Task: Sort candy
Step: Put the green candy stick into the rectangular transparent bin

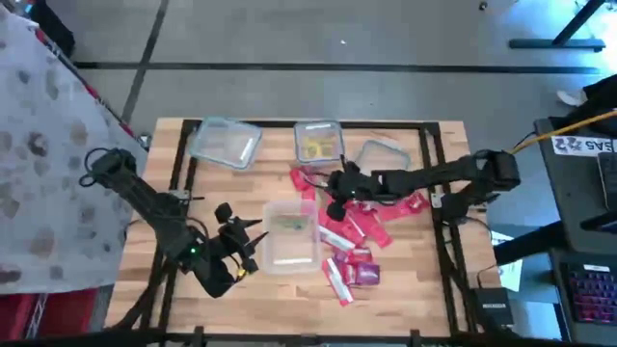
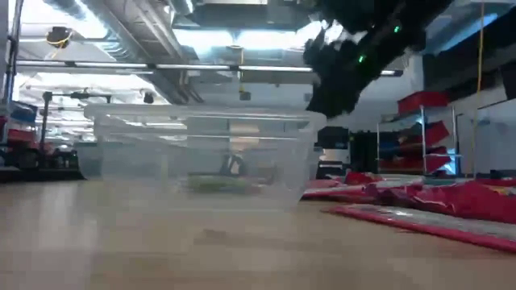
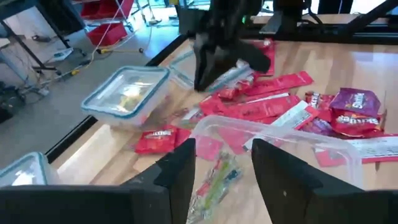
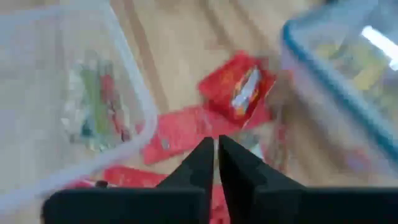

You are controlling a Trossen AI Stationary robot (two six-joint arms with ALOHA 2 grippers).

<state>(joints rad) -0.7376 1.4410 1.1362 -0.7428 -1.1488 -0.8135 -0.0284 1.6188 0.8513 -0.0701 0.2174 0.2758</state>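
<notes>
While its fingers stand almost together with nothing between them, the right gripper [image 4: 216,152] hovers over red candy [image 1: 362,224] beside the middle tub [image 1: 291,236]. Left gripper [image 3: 224,165] waits part-open, empty, at that tub's other side.

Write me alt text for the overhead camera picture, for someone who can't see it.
Seen from above, the right hand hovers over a scatter of red and pink candy packets on a wooden table. The left hand waits beside a clear plastic tub at centre. Two more clear containers and a lid sit along the far edge.
</notes>
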